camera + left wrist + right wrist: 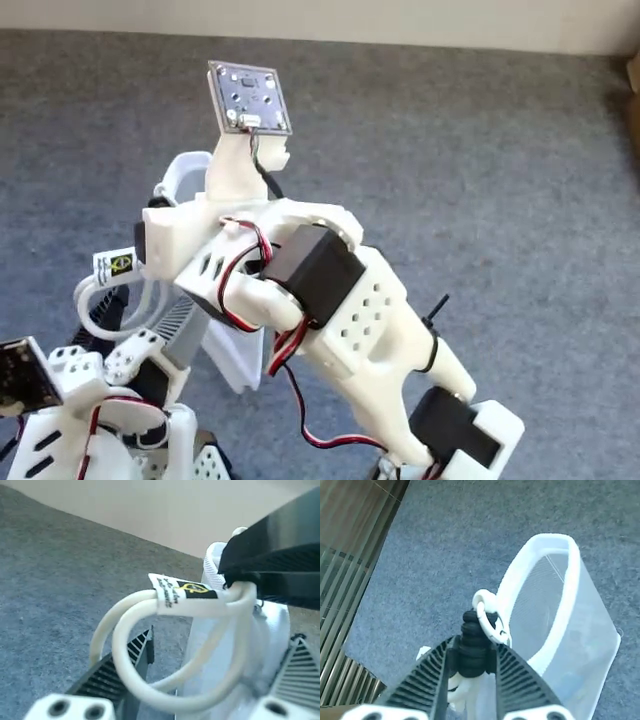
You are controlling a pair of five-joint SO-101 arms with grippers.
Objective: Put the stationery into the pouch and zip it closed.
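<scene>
In the high view the white right arm (pixel 370 320) stretches across from the near edge, elbow raised. It covers its own gripper and most of the white mesh pouch (pixel 235 360), of which one flap and a strip of rim show. The pouch hangs mouth-open from the right gripper above the grey felt-like counter (pixel 520 150), and what lies inside cannot be made out through the mesh.

The right gripper (pixel 474 650) is closed tight on a small black ribbed piece (pixel 472 625) at the pouch's (pixel 580 630) rim. A white ring clip (pixel 479 600) hangs on that piece, but what the piece itself is stays unclear.

The left gripper (pixel 222 640) has its jaws spread wide, with the pouch wall (pixel 225 650) and a looped white cord (pixel 200 607) bearing a printed tag (pixel 182 592) between them. Whether either finger presses the pouch is hard to tell. A blurred black block (pixel 280 555) fills the space above.

The left arm (pixel 100 400) sits low at the near edge, cut off.
</scene>
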